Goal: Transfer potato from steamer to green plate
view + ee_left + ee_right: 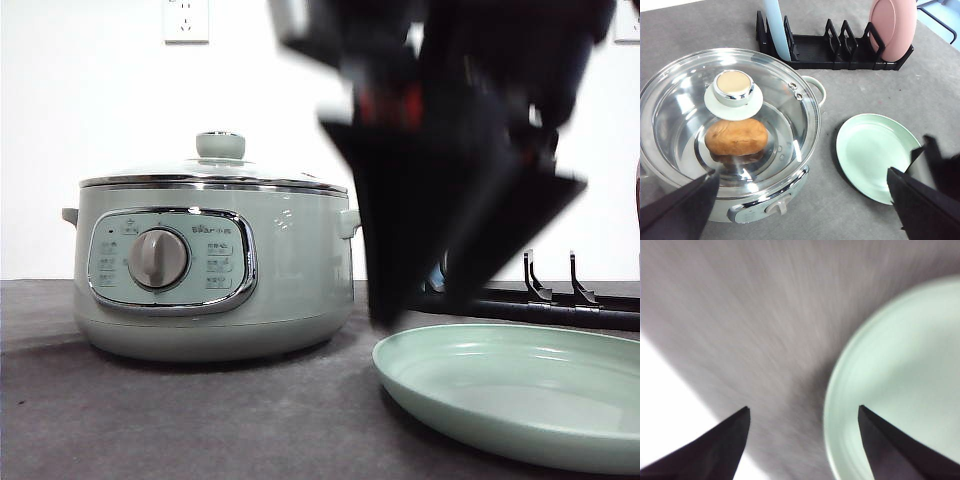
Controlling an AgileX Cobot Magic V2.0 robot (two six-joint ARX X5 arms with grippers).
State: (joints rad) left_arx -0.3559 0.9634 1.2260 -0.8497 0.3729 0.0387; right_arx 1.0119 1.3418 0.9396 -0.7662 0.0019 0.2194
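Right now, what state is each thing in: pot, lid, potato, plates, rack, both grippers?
Steamer: upright on the table, closed.
Lid: on the steamer, not yet lifted.
Potato: inside the steamer, under the lid.
Green plate: flat on the table, empty.
Pink plate: standing on edge in the rack.
Rack: on the table behind the steamer.
Left gripper: open, empty, above the steamer.
Right gripper: open, empty, by the green plate's rim.

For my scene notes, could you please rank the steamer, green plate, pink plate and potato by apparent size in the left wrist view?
1. steamer
2. green plate
3. pink plate, standing in the rack farther away and cropped, so its true size is unsure
4. potato
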